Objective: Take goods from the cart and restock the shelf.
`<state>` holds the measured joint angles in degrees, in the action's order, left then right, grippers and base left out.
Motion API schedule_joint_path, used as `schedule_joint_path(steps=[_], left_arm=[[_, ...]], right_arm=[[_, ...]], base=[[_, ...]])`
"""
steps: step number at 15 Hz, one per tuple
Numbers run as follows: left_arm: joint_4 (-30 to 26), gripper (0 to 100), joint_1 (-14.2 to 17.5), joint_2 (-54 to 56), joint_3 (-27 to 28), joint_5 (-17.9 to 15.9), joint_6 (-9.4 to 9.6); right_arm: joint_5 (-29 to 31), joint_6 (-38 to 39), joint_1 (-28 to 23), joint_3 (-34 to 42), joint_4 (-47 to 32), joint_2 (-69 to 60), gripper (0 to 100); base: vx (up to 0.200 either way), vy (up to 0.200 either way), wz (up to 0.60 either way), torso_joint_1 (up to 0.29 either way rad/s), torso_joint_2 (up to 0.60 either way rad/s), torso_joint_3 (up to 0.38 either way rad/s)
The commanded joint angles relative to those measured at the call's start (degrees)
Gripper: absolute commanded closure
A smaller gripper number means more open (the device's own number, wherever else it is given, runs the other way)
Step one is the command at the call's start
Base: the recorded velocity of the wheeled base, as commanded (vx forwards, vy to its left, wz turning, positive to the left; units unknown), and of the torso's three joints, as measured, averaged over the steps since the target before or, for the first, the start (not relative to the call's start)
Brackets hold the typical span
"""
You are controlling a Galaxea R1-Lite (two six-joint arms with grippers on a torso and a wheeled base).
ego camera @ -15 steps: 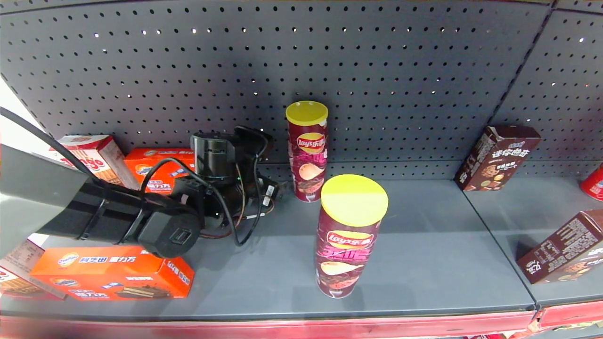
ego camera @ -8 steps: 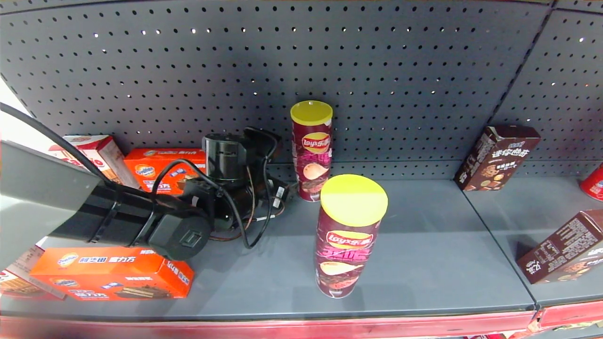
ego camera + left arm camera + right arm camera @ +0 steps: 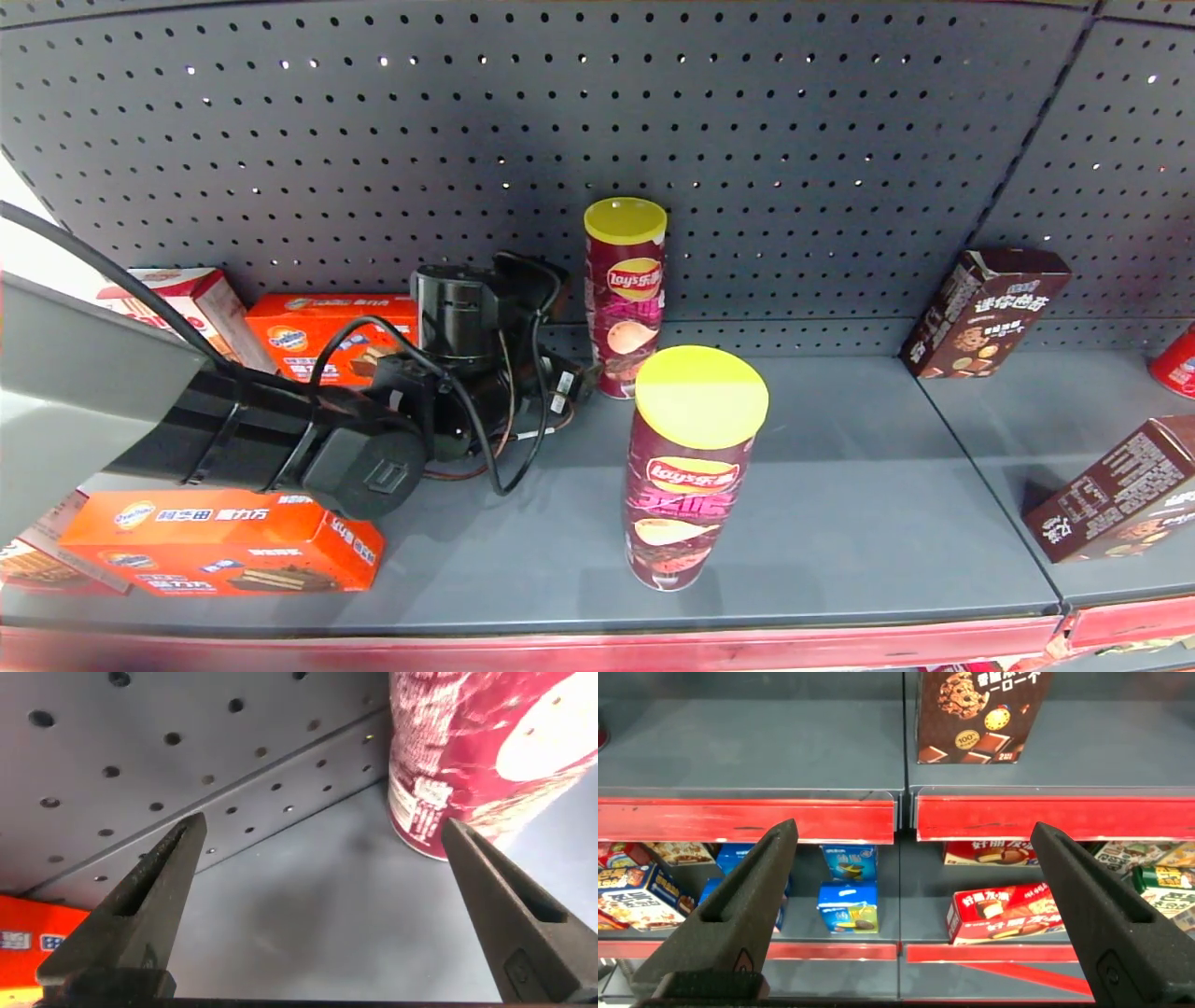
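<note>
The rear chip can stood upright at the back of the shelf, close to the pegboard. It was just beside one fingertip of the left gripper, whose jaws were spread wide with only bare shelf between them. A second chip can stood farther out from that gripper, toward the shelf's front edge, while the right gripper was also wide open and empty, facing lower shelves with a brown cookie box beyond its fingers.
</note>
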<state>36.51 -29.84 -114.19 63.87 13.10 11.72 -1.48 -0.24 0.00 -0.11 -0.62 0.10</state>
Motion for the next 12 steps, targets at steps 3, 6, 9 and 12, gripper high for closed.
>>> schedule_joint_path(steps=[3, 6, 9, 12], left_arm=[[0.1, 0, 1.7, 1.2, -3.7, 0.1, -0.47], [0.1, 0, 2.9, 2.8, -4.6, 0.0, -0.11], [-0.1, 0, 3.1, 4.6, -4.4, 0.1, -0.11], [0.1, 0, 3.1, 7.4, -4.9, 2.1, 2.44]], right_arm=[[0.0, 0.0, 0.0, 0.0, 0.0, 0.1, 0], [0.0, 0.0, 0.0, -0.1, 0.0, 0.1, 0], [0.0, 0.0, 0.0, 0.0, 0.0, 0.1, 0], [0.0, 0.0, 0.0, 0.0, 0.0, 0.1, 0]], base=[[0.0, 0.0, 0.0, 0.0, 0.0, 0.0], [0.0, 0.0, 0.0, 0.0, 0.0, 0.0], [0.0, 0.0, 0.0, 0.0, 0.0, 0.0], [0.0, 0.0, 0.0, 0.0, 0.0, 0.0]])
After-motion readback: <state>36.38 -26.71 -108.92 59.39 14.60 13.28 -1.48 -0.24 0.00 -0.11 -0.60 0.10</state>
